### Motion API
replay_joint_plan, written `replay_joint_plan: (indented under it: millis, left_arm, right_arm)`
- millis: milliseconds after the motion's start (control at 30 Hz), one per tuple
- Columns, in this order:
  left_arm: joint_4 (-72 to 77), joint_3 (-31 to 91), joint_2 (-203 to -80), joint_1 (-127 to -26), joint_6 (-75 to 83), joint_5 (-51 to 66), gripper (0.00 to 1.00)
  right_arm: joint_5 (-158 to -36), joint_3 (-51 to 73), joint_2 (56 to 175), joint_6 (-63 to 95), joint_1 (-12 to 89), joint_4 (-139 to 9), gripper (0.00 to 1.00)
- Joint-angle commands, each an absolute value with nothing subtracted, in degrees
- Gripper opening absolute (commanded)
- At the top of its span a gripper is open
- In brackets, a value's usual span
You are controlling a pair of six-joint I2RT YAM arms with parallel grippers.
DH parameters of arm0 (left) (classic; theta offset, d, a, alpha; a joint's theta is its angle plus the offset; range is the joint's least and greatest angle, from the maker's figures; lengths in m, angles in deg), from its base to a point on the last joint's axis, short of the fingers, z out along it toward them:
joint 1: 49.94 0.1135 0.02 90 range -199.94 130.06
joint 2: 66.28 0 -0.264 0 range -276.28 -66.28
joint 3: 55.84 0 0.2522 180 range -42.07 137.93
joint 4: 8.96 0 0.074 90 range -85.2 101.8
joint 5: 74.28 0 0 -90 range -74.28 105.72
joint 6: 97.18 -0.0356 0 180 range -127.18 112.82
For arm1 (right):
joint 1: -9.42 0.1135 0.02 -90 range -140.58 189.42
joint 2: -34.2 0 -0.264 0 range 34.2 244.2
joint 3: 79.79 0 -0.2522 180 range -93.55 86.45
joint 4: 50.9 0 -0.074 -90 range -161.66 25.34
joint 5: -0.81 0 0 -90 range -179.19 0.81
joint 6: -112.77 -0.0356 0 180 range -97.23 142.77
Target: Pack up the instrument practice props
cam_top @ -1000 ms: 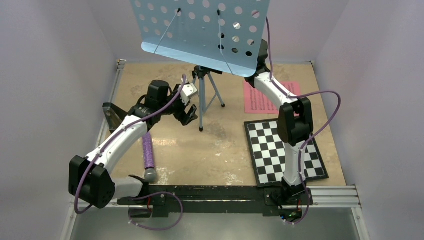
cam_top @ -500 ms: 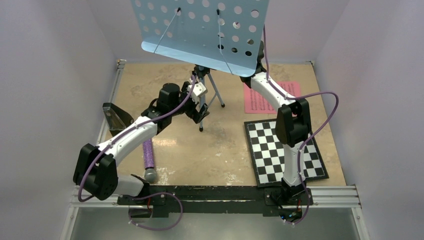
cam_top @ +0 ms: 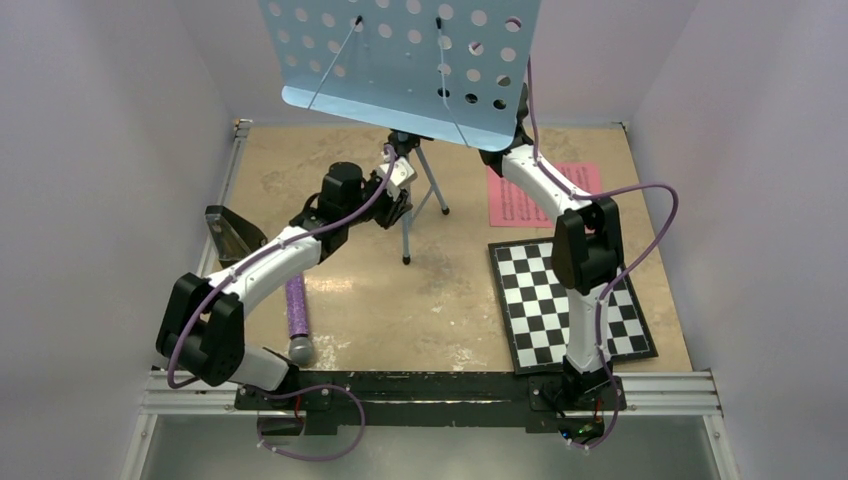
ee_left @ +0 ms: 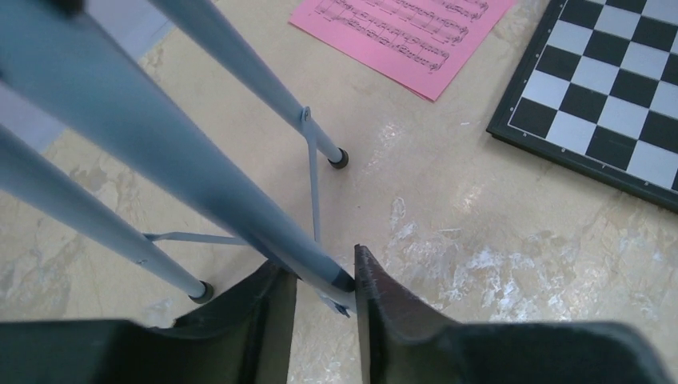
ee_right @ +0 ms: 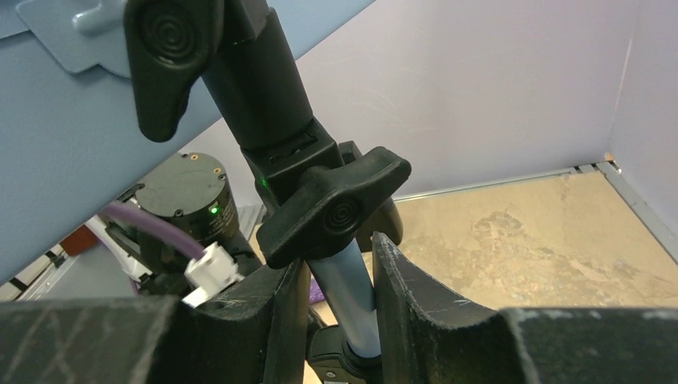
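The left tool (ee_left: 321, 270) pinches the stand (cam_top: 400, 60) by its lower pole, and the right tool (ee_right: 340, 264) pinches the pole just under a black knob (ee_right: 332, 212). The stand is at the far centre of the tabletop (cam_top: 440, 310), its panel tilted near the back wall. Pink sheets (cam_top: 520, 195) lie just to its right, beside the checkerboard (cam_top: 570, 300) along the right edge, with open tabletop between the arms.

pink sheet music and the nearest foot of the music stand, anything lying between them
Nothing. The left wrist view shows only bare tan tabletop between the pink sheet music and that foot of the music stand.
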State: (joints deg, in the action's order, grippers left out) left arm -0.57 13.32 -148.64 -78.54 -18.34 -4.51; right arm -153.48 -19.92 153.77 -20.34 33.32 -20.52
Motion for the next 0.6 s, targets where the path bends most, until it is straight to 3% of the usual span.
replay_joint_plan:
  millis: [0, 100, 567]
  left_arm:
    - [-1.08, 16.49, -145.99, -79.12, -17.76, -9.76, 0.24]
    - [2.26, 17.53, -143.95, -79.03, -17.98, -11.57, 0.01]
    - [24.32, 24.69, -131.22, -78.85, -18.28, -22.8, 0.0]
  right_arm:
    - [-151.75, -19.5, 151.71, -21.83, 33.32, -25.59, 0.0]
    - [-150.19, -21.23, 151.31, -21.24, 33.33, -28.3, 0.0]
    - [-143.14, -24.55, 146.65, -23.31, 33.84, -40.65, 0.0]
